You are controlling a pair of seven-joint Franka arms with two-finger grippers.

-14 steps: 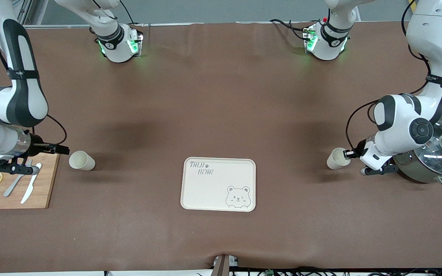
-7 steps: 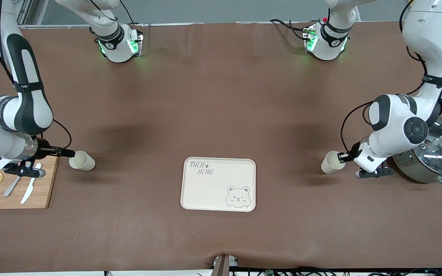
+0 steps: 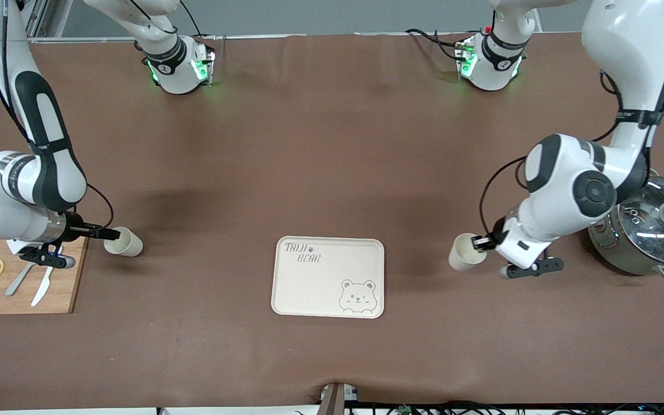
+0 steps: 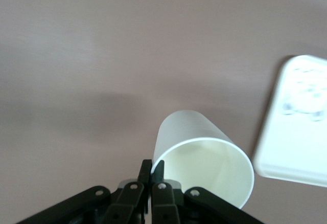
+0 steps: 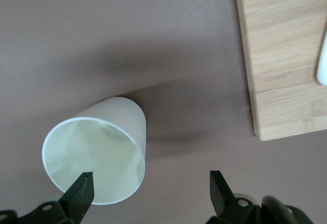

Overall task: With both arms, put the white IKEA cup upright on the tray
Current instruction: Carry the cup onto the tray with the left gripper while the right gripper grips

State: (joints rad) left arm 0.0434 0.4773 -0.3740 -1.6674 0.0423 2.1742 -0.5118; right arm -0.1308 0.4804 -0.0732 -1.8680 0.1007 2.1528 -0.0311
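Item: two white cups.

- One cup [image 3: 463, 252], rim pinched in the left gripper [image 3: 482, 242], hangs tilted over the table beside the tray [image 3: 328, 277], toward the left arm's end.
- Second cup [image 3: 125, 241] stands upright beside the cutting board [image 3: 49, 288]; the right gripper [image 3: 110, 233], fingers apart, is at its rim.

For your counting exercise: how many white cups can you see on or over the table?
2: one cup pinched in the left hand, beside the tray; one cup at the open right hand, beside the cutting board.
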